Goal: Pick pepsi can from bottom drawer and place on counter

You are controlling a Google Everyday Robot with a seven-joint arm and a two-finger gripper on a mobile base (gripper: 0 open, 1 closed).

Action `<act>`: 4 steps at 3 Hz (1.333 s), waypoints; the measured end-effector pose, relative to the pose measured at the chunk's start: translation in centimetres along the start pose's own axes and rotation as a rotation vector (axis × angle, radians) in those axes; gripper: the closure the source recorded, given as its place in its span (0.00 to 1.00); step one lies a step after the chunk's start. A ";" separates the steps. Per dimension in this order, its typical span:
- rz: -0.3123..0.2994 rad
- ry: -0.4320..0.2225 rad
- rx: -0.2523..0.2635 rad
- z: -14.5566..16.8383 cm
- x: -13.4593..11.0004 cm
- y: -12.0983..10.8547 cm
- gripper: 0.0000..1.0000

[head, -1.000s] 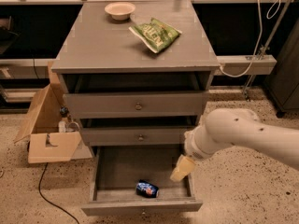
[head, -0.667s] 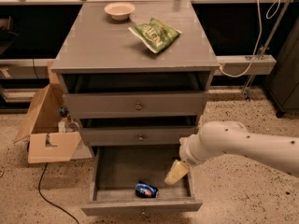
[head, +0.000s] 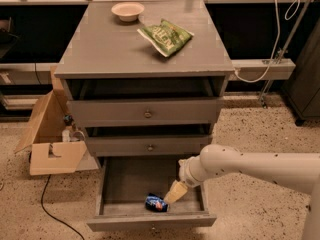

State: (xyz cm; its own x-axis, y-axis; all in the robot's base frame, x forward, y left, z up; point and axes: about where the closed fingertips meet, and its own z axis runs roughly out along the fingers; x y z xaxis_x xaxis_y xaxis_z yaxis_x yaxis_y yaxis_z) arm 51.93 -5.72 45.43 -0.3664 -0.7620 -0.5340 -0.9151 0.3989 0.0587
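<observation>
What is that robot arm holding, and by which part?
Cannot tell for sure. The gripper is down in the bottom drawer, its tip right beside the pepsi can, which lies on the drawer floor.

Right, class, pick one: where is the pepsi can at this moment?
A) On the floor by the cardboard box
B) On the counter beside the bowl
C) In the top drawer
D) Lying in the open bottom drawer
D: the pepsi can lies on its side near the front of the open bottom drawer, with the gripper close on its right; the counter holds a bowl and a chip bag.
</observation>
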 end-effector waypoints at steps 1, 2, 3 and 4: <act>0.000 0.000 0.000 0.0 0.0 0.0 0.00; -0.004 0.021 -0.007 3.5 0.7 -0.8 0.00; -0.019 0.041 0.001 8.4 1.5 -2.1 0.00; -0.025 0.028 0.005 12.7 1.9 -3.0 0.00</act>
State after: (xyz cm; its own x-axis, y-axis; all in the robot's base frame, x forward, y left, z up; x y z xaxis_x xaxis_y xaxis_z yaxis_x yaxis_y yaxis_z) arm 56.12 -1.94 33.55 -0.3480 -0.7858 -0.5113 -0.9232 0.3821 0.0410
